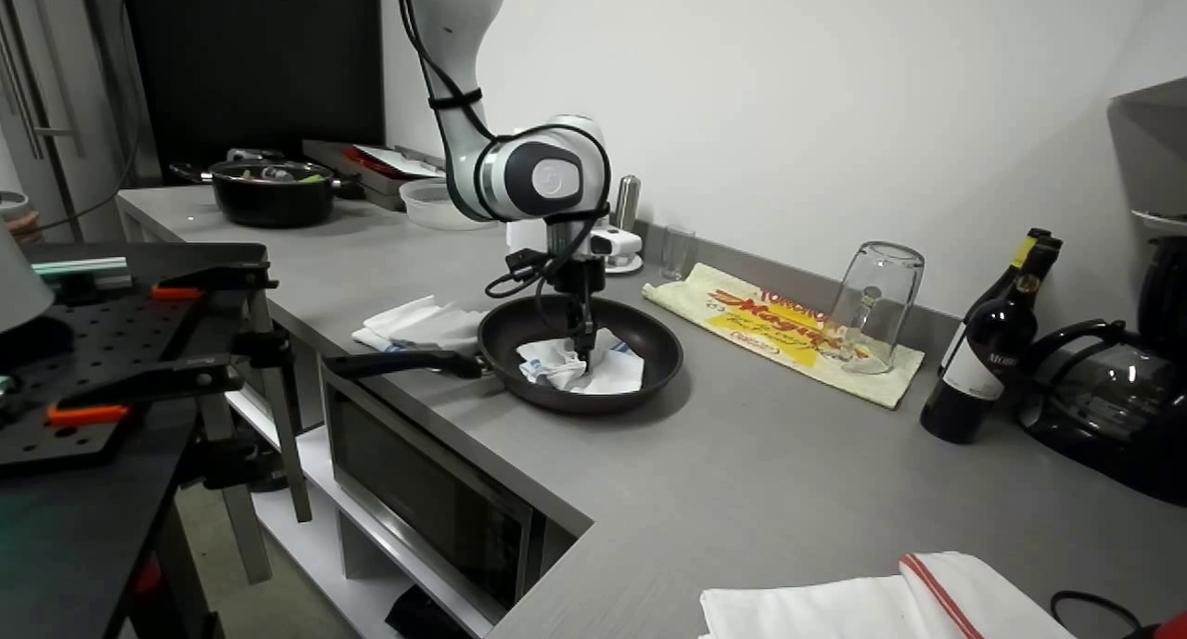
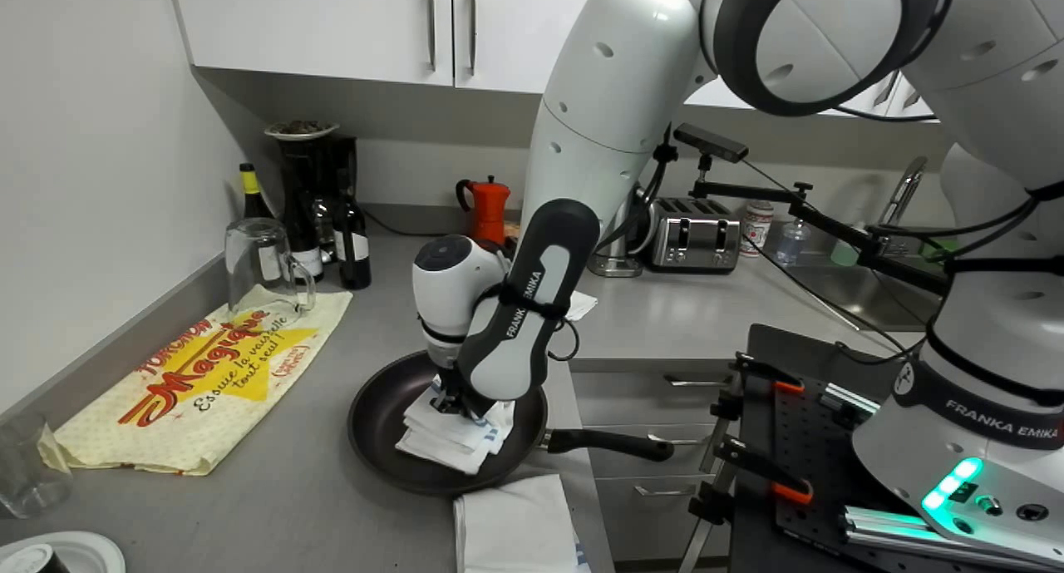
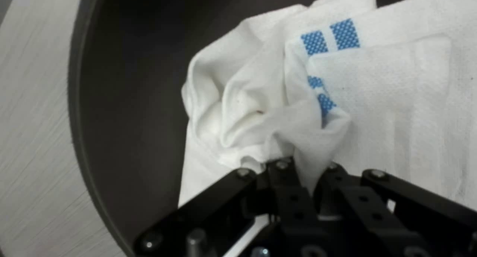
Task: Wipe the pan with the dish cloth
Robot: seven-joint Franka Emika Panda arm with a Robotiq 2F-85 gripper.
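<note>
Wall (image 1: 760, 110): white, behind one grey counter (image 1: 742, 472), in both exterior views.
Gripper (image 3: 307, 167): one, black, aimed down into the pan (image 1: 660, 351); clamped with two fingers (image 3: 285, 182) on one bunched fold of the dish cloth (image 3: 384, 93).
Arm (image 2: 615, 82): one, mostly white, bent above the pan.
Dish cloth: one, white, inside the pan; crumpled toward the gripper, folded flat elsewhere; marked with four blue patches in the wrist view.
Pan: one, dark, lying level on the counter, with one black handle (image 1: 408, 364) reaching past the counter's edge.
Folded cloth (image 2: 515, 523): one, white with blue marks, just beside the pan; touching or apart, impossible to tell.
Printed towel (image 1: 733, 319): one, pale yellow with red lettering, spread near the pan along the wall, under one glass mug (image 2: 258, 261).
Drinking glass (image 1: 678, 254): one, standing near one end of the printed towel.
Wine bottles (image 1: 992, 342): at least two, upright, next to one coffee maker (image 1: 1108, 389).
Red-striped cloth (image 1: 835, 611): one, white, well apart from the pan, cut by the frame in an exterior view.
Lidded pot (image 1: 271, 194): one, black, farther along the counter, near one plastic tub (image 1: 436, 208).
Moka pot (image 2: 489, 211): one, red, on the counter with one metallic toaster (image 2: 694, 236), in an exterior view.
Microwave (image 1: 422, 477): one, below the counter.
Clamps (image 1: 153, 382): two, black with orange pads, on one dark table (image 1: 65, 537).
</note>
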